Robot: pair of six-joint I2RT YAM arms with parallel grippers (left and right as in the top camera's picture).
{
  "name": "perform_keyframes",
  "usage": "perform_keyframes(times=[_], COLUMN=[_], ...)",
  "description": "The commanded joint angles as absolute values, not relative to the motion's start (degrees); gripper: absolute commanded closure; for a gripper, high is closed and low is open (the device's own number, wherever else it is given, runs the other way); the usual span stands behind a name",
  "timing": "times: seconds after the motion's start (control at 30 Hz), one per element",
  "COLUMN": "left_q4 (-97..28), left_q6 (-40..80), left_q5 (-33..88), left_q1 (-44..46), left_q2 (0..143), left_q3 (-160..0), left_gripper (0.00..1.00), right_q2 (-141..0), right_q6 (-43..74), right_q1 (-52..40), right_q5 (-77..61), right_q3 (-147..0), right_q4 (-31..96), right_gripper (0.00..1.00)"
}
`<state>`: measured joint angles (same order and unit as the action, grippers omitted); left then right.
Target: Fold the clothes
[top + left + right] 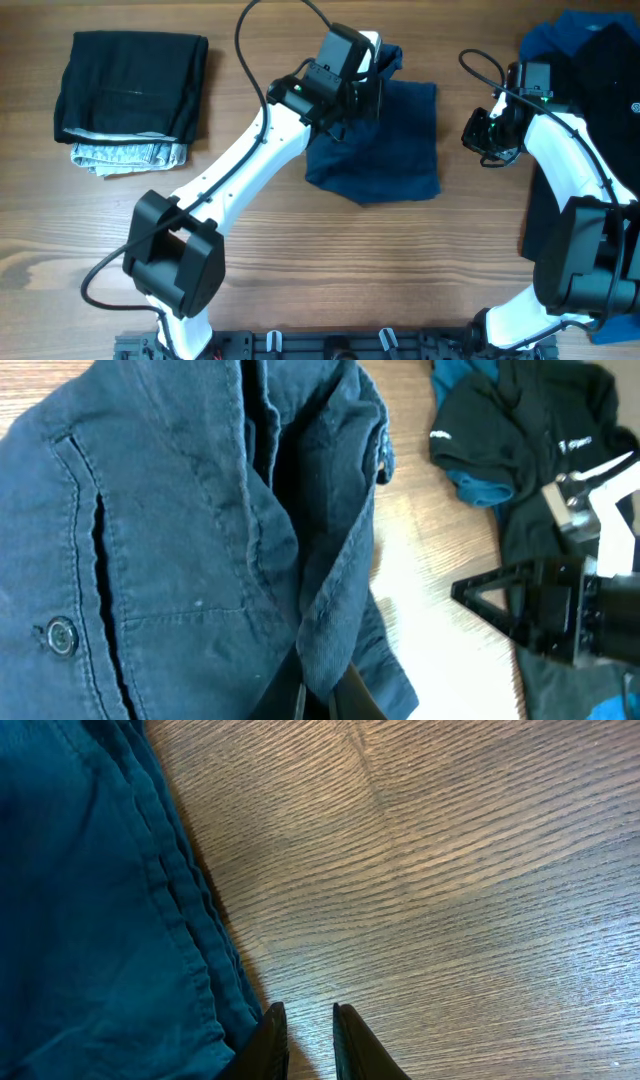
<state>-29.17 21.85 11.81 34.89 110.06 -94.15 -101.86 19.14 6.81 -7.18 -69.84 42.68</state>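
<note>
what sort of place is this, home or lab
Probably a robot lab bench, not a home: left arm and right arm fixed at a wooden table, with a folded stack, navy shorts and a loose clothes pile.

1. Left arm [240, 160]: smooth white link shells, with a bulky black joint housing [175, 262] at 7 o'clock in the overhead view.
2. A thin black cable [243, 45] loops from its black wrist block [335, 62] toward 12 o'clock.
3. Right arm [575, 150]: the same white shells and black housings, at 4 o'clock.
4. Small green lights [296, 90] glow on both wrists.
5. Right gripper [308, 1009]: two dark, glossy, tapered fingers [268, 1042].
</note>
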Motion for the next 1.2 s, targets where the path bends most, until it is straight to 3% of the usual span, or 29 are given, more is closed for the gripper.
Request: perform_keyframes(times=[0.0, 0.4, 0.43, 0.47, 0.6, 0.87, 1.17], left_q4=[-26.68, -23.4, -22.81, -22.65, -22.61, -20.82, -18.83], left_q6=[25.19, 27.59, 27.73, 27.73, 27.73, 27.97, 29.02], left_q5=[12.16, 11.9, 12.1, 12.1, 12.78, 17.34, 17.3], left_q1=[36.12, 39.4, 39.44, 39.44, 39.42, 39.55, 40.32], left_q2=[110.8, 114.93, 115.18, 115.2, 115.15, 115.18, 115.22], left_q3=[-95.48, -95.48, -95.48, -95.48, -95.48, -95.5, -95.48], left_gripper=[0.96, 0.96, 0.96, 0.96, 0.96, 0.96, 0.96], right_q2=[-100.82, -100.86, -100.9, -100.92, -100.92, -100.92, -100.92], right_q6=[18.55, 19.7, 20.43, 21.78, 21.15, 21.67, 22.7], right_q1=[7.09, 7.09, 7.09, 7.09, 6.94, 6.94, 6.94], right_q5=[-5.96, -5.96, -5.96, -6.48, -17.8, -18.55, -18.52], right_q3=[-69.6, -67.37, -67.35, -67.02, -62.57, -51.29, -49.08], right_q4=[42.94, 41.39, 41.58, 41.54, 36.1, 23.77, 22.5], right_gripper=[0.84, 0.84, 0.85, 0.96, 0.96, 0.96, 0.96])
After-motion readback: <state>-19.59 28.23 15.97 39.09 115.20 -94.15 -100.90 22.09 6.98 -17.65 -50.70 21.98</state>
